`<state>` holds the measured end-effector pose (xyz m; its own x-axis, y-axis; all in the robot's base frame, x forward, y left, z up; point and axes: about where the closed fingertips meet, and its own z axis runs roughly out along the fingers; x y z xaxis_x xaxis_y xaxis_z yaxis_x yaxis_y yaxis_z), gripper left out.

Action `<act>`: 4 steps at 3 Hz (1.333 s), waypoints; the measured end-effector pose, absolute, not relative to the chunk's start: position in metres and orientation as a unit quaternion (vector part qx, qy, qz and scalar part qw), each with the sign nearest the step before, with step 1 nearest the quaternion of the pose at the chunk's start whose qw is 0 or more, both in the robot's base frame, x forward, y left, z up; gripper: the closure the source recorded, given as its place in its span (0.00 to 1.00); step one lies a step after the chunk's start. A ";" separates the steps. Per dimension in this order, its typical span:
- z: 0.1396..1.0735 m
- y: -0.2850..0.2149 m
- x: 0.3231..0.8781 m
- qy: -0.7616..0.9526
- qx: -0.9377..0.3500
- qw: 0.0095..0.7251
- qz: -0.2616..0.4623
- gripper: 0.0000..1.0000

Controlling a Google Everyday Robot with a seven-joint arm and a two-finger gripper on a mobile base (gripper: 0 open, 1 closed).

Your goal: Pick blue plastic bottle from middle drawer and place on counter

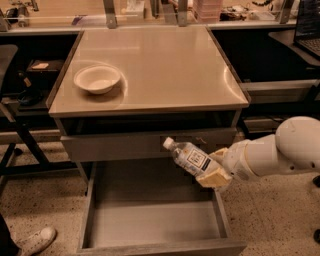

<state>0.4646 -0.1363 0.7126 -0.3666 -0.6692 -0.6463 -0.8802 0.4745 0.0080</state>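
The blue plastic bottle (190, 157), clear bluish with a white cap and a white label, is tilted with its cap up to the left. My gripper (214, 172) is shut on its lower end and holds it in the air above the right side of the open middle drawer (150, 220), in front of the scratched drawer front. The drawer's grey floor is bare. The glossy beige counter (165, 70) lies above and behind the bottle.
A round cream bowl (97, 79) sits on the counter's left side. A cluttered workbench with metal posts (150, 12) runs behind. My white arm (280, 150) reaches in from the right. A shoe (35, 241) is at bottom left on the speckled floor.
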 end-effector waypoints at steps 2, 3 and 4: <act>0.821 -0.147 0.503 0.793 -0.494 0.341 0.101 1.00; 0.862 -0.145 0.538 0.788 -0.501 0.352 0.068 1.00; 0.888 -0.133 0.580 0.780 -0.517 0.351 0.038 1.00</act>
